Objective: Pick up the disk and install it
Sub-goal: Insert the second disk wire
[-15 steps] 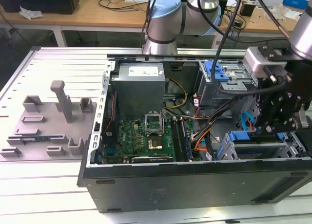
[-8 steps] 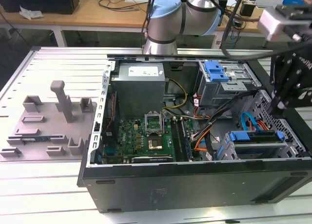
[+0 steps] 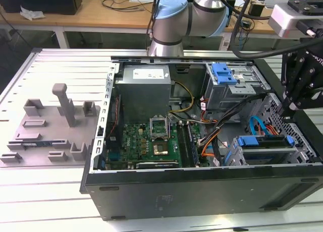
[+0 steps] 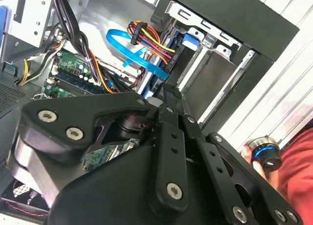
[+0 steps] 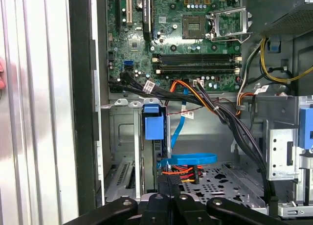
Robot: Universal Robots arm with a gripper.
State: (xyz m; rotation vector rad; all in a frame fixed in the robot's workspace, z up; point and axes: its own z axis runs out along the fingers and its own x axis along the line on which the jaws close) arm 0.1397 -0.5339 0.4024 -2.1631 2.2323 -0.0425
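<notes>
Hanging over the far end of the open computer case (image 3: 202, 191) on the exterior view's right, the gripper (image 3: 288, 110) sits just above the drive bay. The disk (image 3: 262, 142) is seated in that bay, slightly below the jaws and to their side, blue carrier frame up and silver body under it. The motherboard (image 3: 151, 141) and the grey power-supply box (image 3: 144, 88) lie well away from the jaws, across the case. A grey fixture (image 3: 55, 126) stands outside the case, farther off.

In the second wrist view the gripper (image 4: 169, 91) has its jaws pressed together into one narrow tip, and nothing shows between them. The disk (image 4: 190, 40) stands in its slot just beyond the tip; whether they touch, can't tell. A blue flat cable (image 4: 132, 49) loops beside the jaws, next to a red-orange-yellow wire bundle (image 4: 149, 41). A red sleeve (image 4: 298, 171) is behind the gripper.

In the first wrist view the gripper (image 5: 168, 185) again shows its jaws together. The disk (image 5: 152, 126) is on edge in the bay straight ahead of them, with the blue flat cable (image 5: 188, 159) near the tip and the motherboard (image 5: 195, 44) far beyond.
</notes>
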